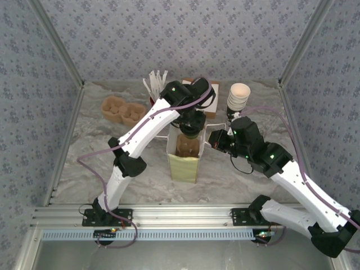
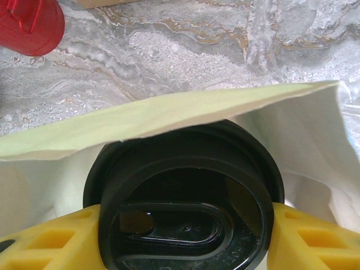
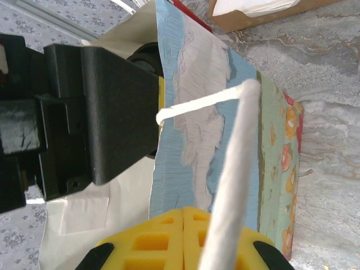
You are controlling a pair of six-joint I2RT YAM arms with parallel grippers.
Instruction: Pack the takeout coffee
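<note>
From where I stand, the desk (image 1: 84,157) is a grey marbled slab with brownish veins. It is closed in by walls (image 1: 169,34) of blue-grey flowered paper, with a metal rail (image 1: 180,214) along the near edge.

A paper bag (image 1: 184,166) stands upright in the middle with its mouth open. The left end effector (image 1: 190,124) hangs over that mouth, its yellow fingers (image 2: 50,242) clamped on either side of the coffee cup (image 1: 189,133). The cup's black lid (image 2: 185,185) faces the wrist camera, and the bag's pale edge cuts across the top of it. The cup is at the opening, but I cannot tell how far down it sits.

The right end effector (image 3: 183,216) is just beside the bag's right wall with its fingers pressed together. The white string handle (image 3: 225,185) runs taut across them (whether it is actually pinched, I cannot tell).

Along the back are white sticks (image 1: 156,81) in a red holder (image 2: 25,22), a brown cup tray (image 1: 124,110) to the left and a stack of pale cups (image 1: 238,97) to the right. A cardboard box (image 3: 247,14) holding something white sits behind the bag.

Both arms crowd the bag's top and right side. The desk to the left of the bag and in front of it lies open up to the rail.
</note>
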